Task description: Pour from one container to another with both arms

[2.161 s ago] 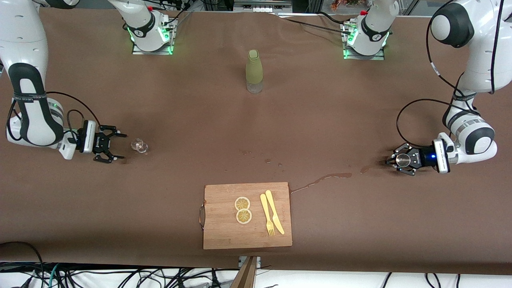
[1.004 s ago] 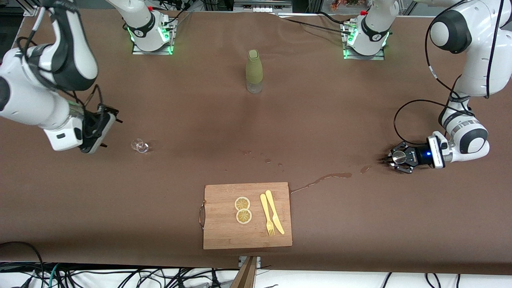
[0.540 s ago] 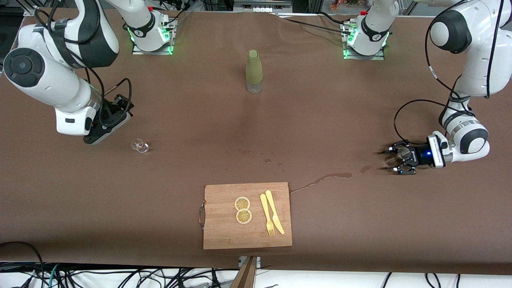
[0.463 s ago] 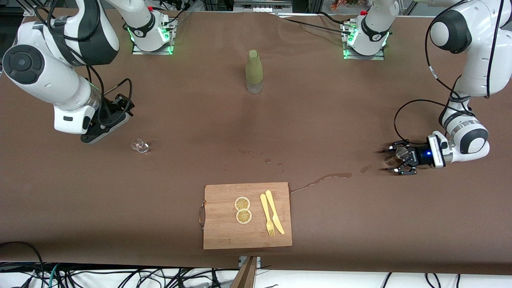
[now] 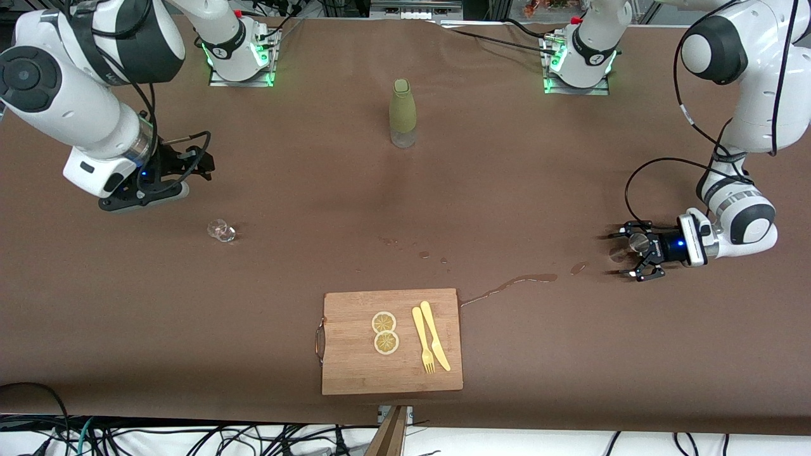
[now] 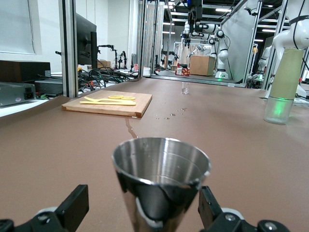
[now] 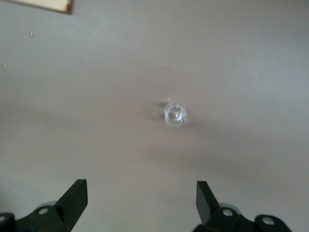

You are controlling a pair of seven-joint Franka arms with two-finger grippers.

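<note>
At the front view's upper left, the right gripper [image 5: 190, 161] hangs wide open and empty above the brown table [image 5: 405, 209]; its wrist view looks straight down the small clear glass [image 7: 175, 114], upright. At right, the left gripper [image 5: 624, 255] is spread around the upright steel cup [image 6: 161, 181], not gripping it. Only the left wrist view shows lab racks.

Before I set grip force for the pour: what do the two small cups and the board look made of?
The cup between the left gripper's open fingers, the jigger, looks like polished steel: grey, mirror-like inside. The small glass below the open right gripper looks like clear glass or plastic; I cannot tell which. The cutting board looks like matt wood, with visible grain.
</note>
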